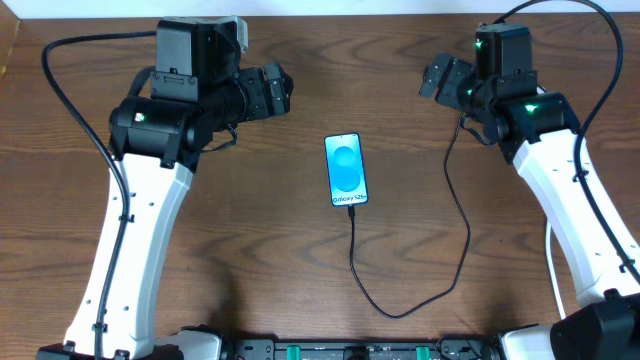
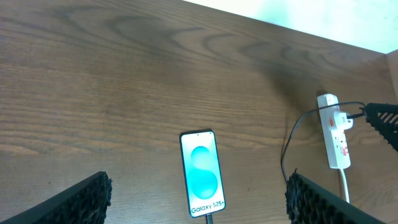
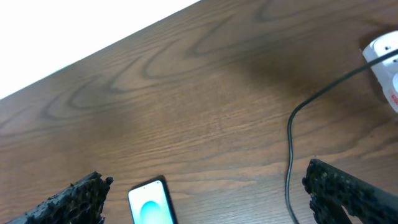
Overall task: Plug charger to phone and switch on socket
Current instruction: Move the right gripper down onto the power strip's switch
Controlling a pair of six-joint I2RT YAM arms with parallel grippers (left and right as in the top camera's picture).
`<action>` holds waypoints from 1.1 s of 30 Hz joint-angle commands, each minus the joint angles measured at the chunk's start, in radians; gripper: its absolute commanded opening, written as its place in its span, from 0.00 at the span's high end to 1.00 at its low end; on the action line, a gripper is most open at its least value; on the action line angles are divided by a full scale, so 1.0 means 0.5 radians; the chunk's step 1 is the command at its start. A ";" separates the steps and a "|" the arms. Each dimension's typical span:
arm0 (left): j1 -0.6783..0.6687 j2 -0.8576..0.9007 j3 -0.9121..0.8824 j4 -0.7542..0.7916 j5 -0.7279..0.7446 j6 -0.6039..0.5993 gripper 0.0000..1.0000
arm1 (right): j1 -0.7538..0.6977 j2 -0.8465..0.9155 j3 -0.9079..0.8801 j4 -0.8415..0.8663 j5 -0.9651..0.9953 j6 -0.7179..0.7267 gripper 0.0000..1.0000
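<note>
The phone [image 1: 346,169] lies flat at the table's middle with its blue screen lit; it also shows in the left wrist view [image 2: 202,173] and the right wrist view [image 3: 149,202]. The black charger cable [image 1: 462,235] has its tip in the phone's bottom edge, loops toward the front and runs up to the right. In the left wrist view the cable [image 2: 287,146] ends at the white socket [image 2: 334,132]. The socket's edge also shows in the right wrist view [image 3: 385,68]. The right arm hides it in the overhead view. My left gripper [image 1: 275,92] is open and empty. My right gripper [image 1: 437,78] is open and empty above the table beside the socket.
The brown wooden table [image 1: 250,250] carries both arms' bases along the front edge. A pale wall or floor [image 2: 298,15] lies beyond the table's far edge. The socket's white cord [image 2: 344,186] runs toward the front.
</note>
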 commanded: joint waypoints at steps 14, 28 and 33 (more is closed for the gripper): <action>0.008 -0.019 0.000 -0.005 -0.027 0.040 0.11 | -0.549 0.013 0.680 -0.647 -0.418 -0.601 0.01; 0.008 -0.019 0.000 -0.005 -0.027 0.040 0.11 | -1.225 0.293 0.736 -0.726 -0.964 -1.216 0.01; 0.008 -0.019 0.000 -0.005 -0.027 0.040 0.11 | -1.257 0.630 0.736 -0.732 -1.260 -1.418 0.01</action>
